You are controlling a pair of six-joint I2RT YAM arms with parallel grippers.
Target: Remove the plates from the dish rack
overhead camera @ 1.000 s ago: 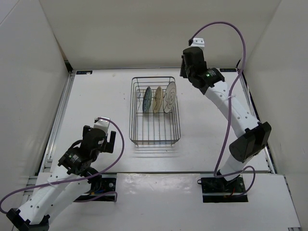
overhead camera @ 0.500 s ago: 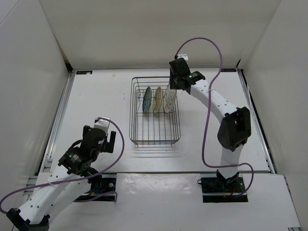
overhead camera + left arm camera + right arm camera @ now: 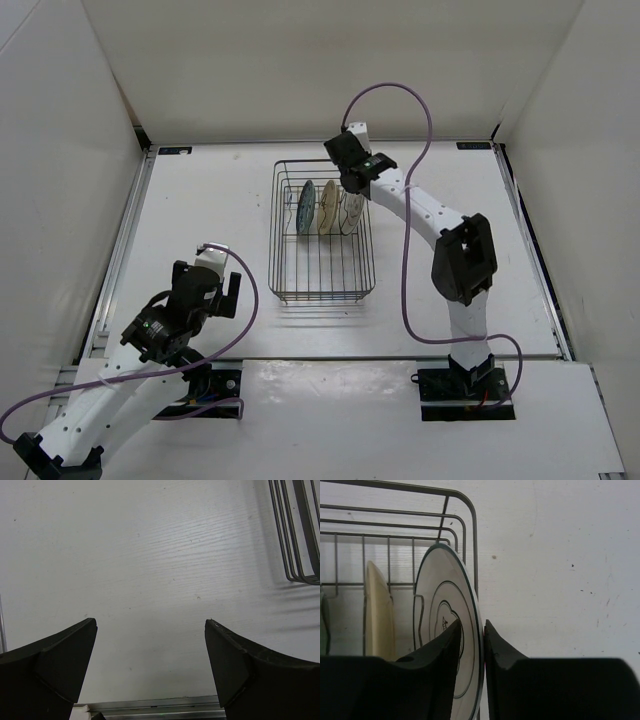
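Observation:
The dark wire dish rack [image 3: 322, 272] stands mid-table with three plates upright in its far half: teal-blue [image 3: 306, 207], cream [image 3: 328, 208] and white with dark rings [image 3: 352, 212]. My right gripper [image 3: 350, 186] is above the rack's far right corner. In the right wrist view its jaws [image 3: 471, 626] are closed to a narrow gap on the rim of the white plate [image 3: 440, 600], one finger on each face. The cream plate [image 3: 379, 610] stands left of it. My left gripper [image 3: 222, 285] is open and empty near the front left, also shown in its wrist view [image 3: 150, 625].
White walls enclose the table on three sides. A metal rail [image 3: 128, 240] runs along the left edge. The rack's near left corner [image 3: 297, 540] shows in the left wrist view. The rack's wire rim [image 3: 465, 510] curves just beyond the white plate.
My right arm has swung left from beyond the rack's far right to over its corner, and its fingers now clasp the white plate's rim. The left arm has not moved.

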